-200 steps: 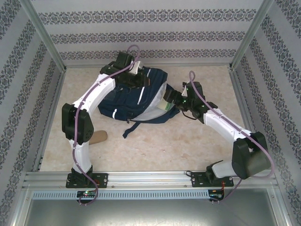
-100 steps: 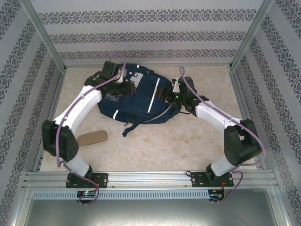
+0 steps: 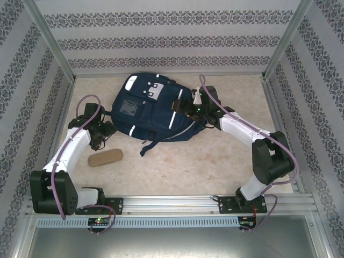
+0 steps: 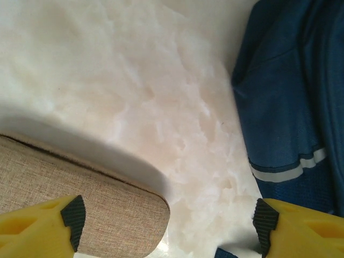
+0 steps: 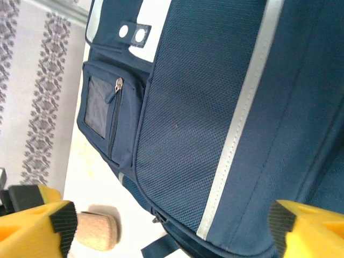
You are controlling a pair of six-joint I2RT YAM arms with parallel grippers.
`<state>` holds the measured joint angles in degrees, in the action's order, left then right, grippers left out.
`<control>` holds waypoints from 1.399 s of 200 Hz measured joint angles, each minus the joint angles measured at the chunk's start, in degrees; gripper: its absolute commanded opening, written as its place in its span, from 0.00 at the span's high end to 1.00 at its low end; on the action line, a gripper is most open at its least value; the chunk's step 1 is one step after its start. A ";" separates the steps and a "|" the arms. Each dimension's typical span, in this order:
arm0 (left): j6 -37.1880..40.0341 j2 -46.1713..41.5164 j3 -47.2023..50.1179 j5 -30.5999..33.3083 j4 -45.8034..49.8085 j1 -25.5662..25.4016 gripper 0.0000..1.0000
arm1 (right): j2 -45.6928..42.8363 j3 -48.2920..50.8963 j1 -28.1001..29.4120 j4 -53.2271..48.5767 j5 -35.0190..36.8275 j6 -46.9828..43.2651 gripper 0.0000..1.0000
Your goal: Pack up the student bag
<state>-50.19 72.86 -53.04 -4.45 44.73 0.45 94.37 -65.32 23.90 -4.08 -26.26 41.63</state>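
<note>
Marbled counter [image 3: 215, 156], navy backpack [image 3: 156, 115]. My left pincer [image 4: 169, 220] gapes over the end of a pencil case [image 4: 80, 209] beside it; right pincer [image 5: 169, 220] gapes above it. Gripping that end could slip.

No legible text, label, brand or number on any surface. The student bag [image 5: 177, 123] has a white patch [image 5: 148, 24] with two round snaps and a front pocket window [image 5: 97, 110]. Both are plain and unmarked.
</note>
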 measured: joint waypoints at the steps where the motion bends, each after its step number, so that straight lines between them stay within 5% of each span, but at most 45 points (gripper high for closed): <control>1: -0.28 0.00 0.09 0.00 0.00 0.00 0.15 | 0.15 -0.28 0.00 -0.17 0.00 -0.24 0.02; 42: -4.48 1.70 2.05 -4.22 -4.76 0.02 0.35 | 8.90 -12.31 -0.02 -8.72 1.57 -7.37 0.02; 90: -5.38 16.55 -5.07 -9.73 -12.87 -0.07 0.52 | 20.00 -23.08 0.00 -19.58 7.85 -17.97 0.02; 139: -3.69 31.58 -16.35 -8.79 -14.71 -1.75 0.54 | 18.64 -18.47 0.37 -18.25 9.55 -21.27 0.02; 209: 0.07 52.46 -43.93 -8.85 -14.36 -7.48 0.52 | 4.11 0.28 7.13 -14.80 12.72 -16.46 0.02; 280: 4.20 73.00 -79.28 -13.79 -8.83 -15.56 0.45 | 9.90 -6.36 18.67 -14.62 10.45 -7.50 0.02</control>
<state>-46.00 145.86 -132.31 -18.24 35.90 -15.11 104.27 -71.68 42.57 -18.70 -15.81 34.13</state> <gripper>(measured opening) 0.522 0.982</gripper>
